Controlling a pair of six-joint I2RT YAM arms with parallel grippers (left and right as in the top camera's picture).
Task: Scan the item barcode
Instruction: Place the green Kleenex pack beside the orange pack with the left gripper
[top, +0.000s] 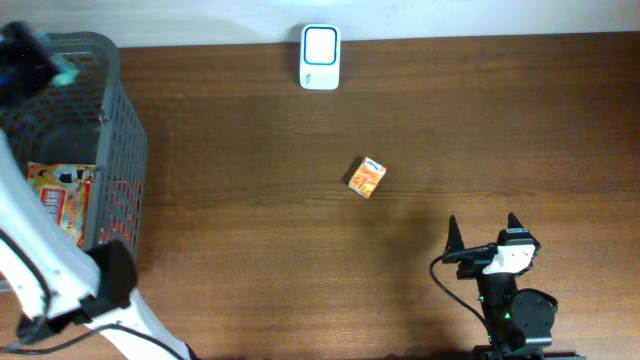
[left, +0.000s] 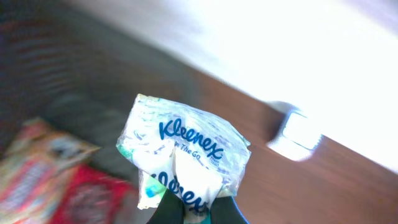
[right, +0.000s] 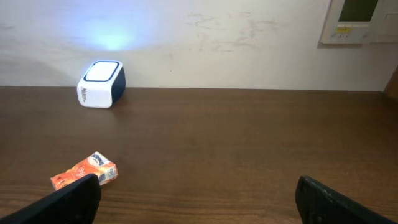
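The crumpled white Kleenex tissue pack (left: 180, 155) is up in the air at the far left. The white barcode scanner (top: 320, 57) stands at the far middle.

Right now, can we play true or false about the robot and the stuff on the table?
1. The left gripper holds a Kleenex pack. True.
2. The right gripper squeezes the orange box. False: it is open and empty, and the box lies on the table apart from it.
3. The white scanner stands at the table's far edge. True.
4. The basket is on the robot's right. False: it is on the left.
5. The basket is empty. False: a red and yellow package lies in it.
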